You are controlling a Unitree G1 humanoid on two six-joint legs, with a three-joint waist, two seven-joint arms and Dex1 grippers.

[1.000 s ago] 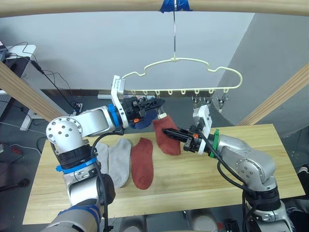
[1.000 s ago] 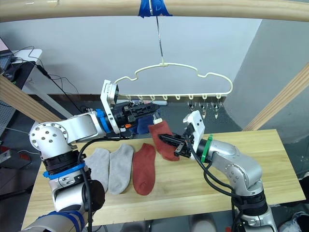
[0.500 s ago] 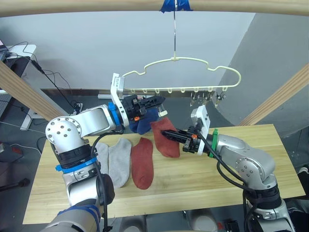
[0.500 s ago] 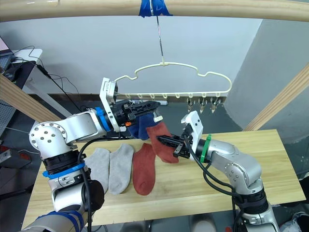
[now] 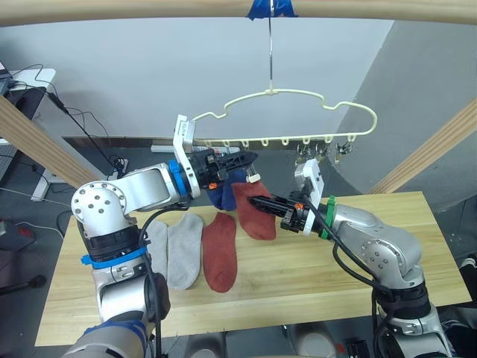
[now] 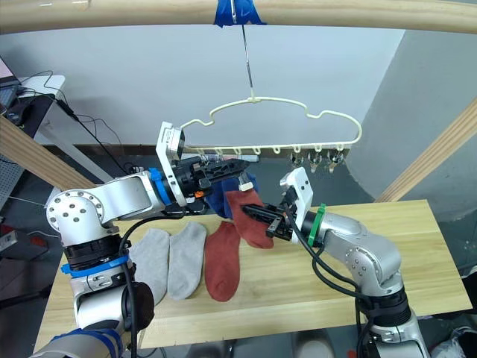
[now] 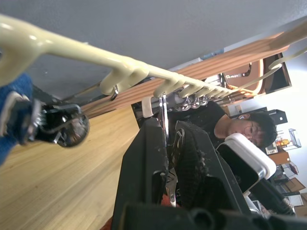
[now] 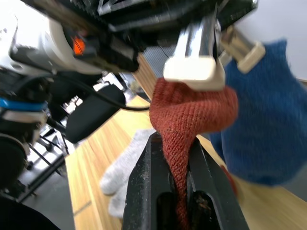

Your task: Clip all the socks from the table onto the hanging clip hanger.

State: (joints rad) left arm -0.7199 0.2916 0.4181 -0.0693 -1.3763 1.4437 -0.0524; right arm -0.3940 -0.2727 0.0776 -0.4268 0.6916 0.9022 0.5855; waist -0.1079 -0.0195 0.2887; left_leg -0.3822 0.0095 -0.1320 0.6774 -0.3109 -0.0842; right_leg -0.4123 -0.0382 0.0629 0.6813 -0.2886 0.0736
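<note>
The cream clip hanger (image 5: pixel 298 93) hangs by its hook from the wooden beam. My left gripper (image 5: pixel 250 158) is shut on one of its metal clips (image 7: pixel 165 143), just right of a hanging blue sock (image 5: pixel 222 192). My right gripper (image 5: pixel 262 201) is shut on a rust red sock (image 5: pixel 253 218) and holds its upper edge against that clip's cream tip (image 8: pixel 194 67); whether the clip bites it I cannot tell. On the table (image 5: pixel 373 276) lie two grey socks (image 5: pixel 170 242) and another rust red sock (image 5: pixel 218 250).
Free clips (image 5: pixel 324 153) dangle at the hanger's right end. Slanted wooden frame posts (image 5: pixel 440 142) stand at both sides, with the beam (image 5: pixel 149 9) overhead. A person (image 7: pixel 244 127) shows behind the frame in the left wrist view.
My right gripper has shifted the red sock slightly, at the clip held by my left gripper. The hanger has swung a little to the right.
</note>
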